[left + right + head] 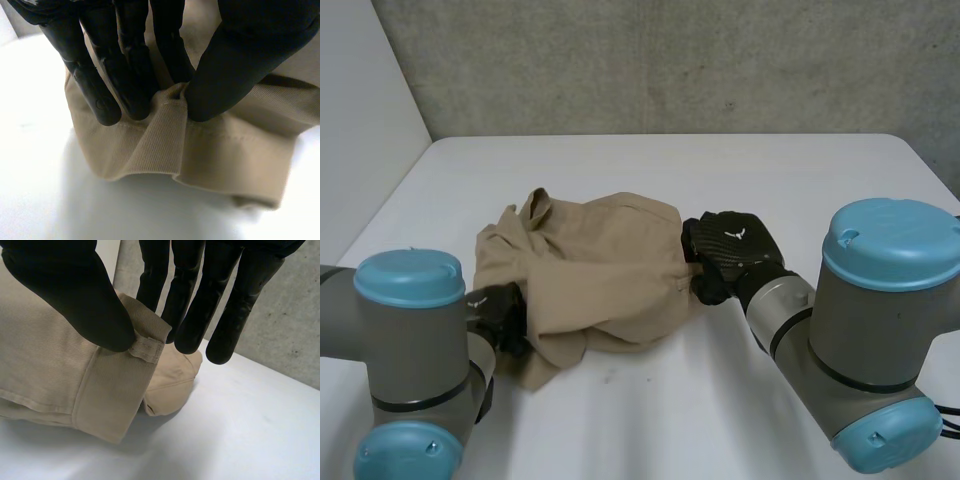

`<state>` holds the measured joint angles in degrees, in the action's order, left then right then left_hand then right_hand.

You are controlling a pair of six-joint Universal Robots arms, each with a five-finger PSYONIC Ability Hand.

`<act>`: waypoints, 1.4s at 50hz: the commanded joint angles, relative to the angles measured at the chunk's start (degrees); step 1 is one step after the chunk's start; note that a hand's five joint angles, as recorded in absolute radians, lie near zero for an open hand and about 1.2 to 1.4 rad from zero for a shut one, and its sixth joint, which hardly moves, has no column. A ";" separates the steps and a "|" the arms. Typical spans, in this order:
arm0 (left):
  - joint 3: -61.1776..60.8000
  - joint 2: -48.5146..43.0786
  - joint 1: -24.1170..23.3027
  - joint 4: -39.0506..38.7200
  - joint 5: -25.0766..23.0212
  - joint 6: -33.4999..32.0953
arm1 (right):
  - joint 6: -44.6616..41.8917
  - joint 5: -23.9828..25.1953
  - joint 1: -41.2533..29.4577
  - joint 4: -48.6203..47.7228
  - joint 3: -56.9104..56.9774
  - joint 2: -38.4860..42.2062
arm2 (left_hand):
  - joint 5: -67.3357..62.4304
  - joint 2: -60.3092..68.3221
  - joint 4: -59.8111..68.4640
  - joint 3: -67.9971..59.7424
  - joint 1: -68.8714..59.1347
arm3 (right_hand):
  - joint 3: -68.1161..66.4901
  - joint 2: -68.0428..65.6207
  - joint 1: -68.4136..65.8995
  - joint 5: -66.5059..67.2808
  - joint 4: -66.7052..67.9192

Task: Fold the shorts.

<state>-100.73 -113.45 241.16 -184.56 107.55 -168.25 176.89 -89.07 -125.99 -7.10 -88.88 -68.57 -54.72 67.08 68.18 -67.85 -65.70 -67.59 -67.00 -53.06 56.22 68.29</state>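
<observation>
Head view, tan shorts (595, 265) bunched mid worktop (740, 170), left hand (505, 315) at their near left edge, fingers (100, 85) and thumb pinching a cloth fold, right hand (732, 250) at right edge, thumb and fingers pinching waistband by belt loop (146, 349)

Crumpled tan shorts (590, 270) lie on the white desk (740, 170); the left hand (506, 318) meets their left edge, the right hand (725, 250) their right edge.

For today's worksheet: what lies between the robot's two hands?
The bunched tan shorts fill the stretch from left hand to right hand, each pinching an edge; head view shows it.
</observation>
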 commanded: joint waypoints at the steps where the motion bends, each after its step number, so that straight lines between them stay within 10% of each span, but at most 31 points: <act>1: -0.69 9.73 -0.52 0.34 -1.64 -2.60 | -2.68 0.04 0.66 1.21 1.34 -2.09 | -15.28 12.92 11.82 -12.15 -14.30 | -12.41 -13.00 -26.94 13.78 11.71; 11: 2.29 34.16 2.64 7.81 -12.53 -15.52 | -17.26 0.05 5.14 8.41 5.37 -14.28 | -15.28 12.92 11.82 -12.15 -14.30 | -12.41 -13.00 -26.94 13.78 11.71; 27: 22.51 46.92 8.27 15.37 -15.62 -9.56 | -19.39 -0.05 8.48 12.72 16.37 -30.57 | -15.28 12.92 11.82 -12.15 -14.30 | -12.41 -13.00 -26.94 13.78 11.71; 34: 20.93 42.02 9.06 15.02 -15.97 -7.53 | -19.74 0.65 11.03 16.49 16.20 -24.18 | -15.28 12.92 11.82 -12.15 -14.30 | -12.41 -13.00 -26.94 13.78 11.71; 45: 18.90 9.68 7.75 12.12 -15.80 -7.27 | -20.09 0.65 10.77 16.77 16.10 -4.39 | -15.28 12.92 11.82 -12.15 -14.30 | -12.41 -13.00 -26.94 13.78 11.71; 53: 29.71 -8.96 7.04 4.83 -15.36 -7.44 | -19.39 -1.97 10.51 -0.07 18.91 10.98 | -15.28 12.92 11.82 -12.15 -14.30 | -12.41 -13.00 -26.94 13.78 11.71; 54: 30.68 -10.02 7.04 4.22 -15.36 -7.44 | -19.65 -2.68 10.42 -1.41 19.09 11.79 | -10.47 8.11 7.01 -7.35 -9.50 | -1.48 -2.06 -16.01 2.84 0.78; 55: 31.82 -11.60 6.96 3.25 -15.36 -7.62 | -19.91 -3.30 10.42 -2.65 19.36 12.49 | 22.55 -24.91 -26.01 25.68 23.52 | 17.94 17.36 3.42 -16.58 -18.65; 57: 32.27 -12.14 6.60 3.07 -15.27 -7.97 | -20.18 -5.40 10.33 -3.62 19.36 13.11 | 47.34 -49.70 -50.80 50.46 48.31 | 57.59 57.00 43.06 -56.22 -58.29; 70: 16.47 7.25 4.67 4.12 -15.53 -8.14 | -21.93 -1.91 10.95 2.52 5.57 -4.02 | 52.16 -54.52 -55.62 55.28 53.13 | 57.59 57.00 43.06 -56.22 -58.29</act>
<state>-73.98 -119.39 246.88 -180.92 92.20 -176.16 156.55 -94.80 -115.23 -9.53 -75.80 -63.32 -2.80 12.33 12.32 -12.86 -11.66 -12.26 -12.51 -11.67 3.96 13.40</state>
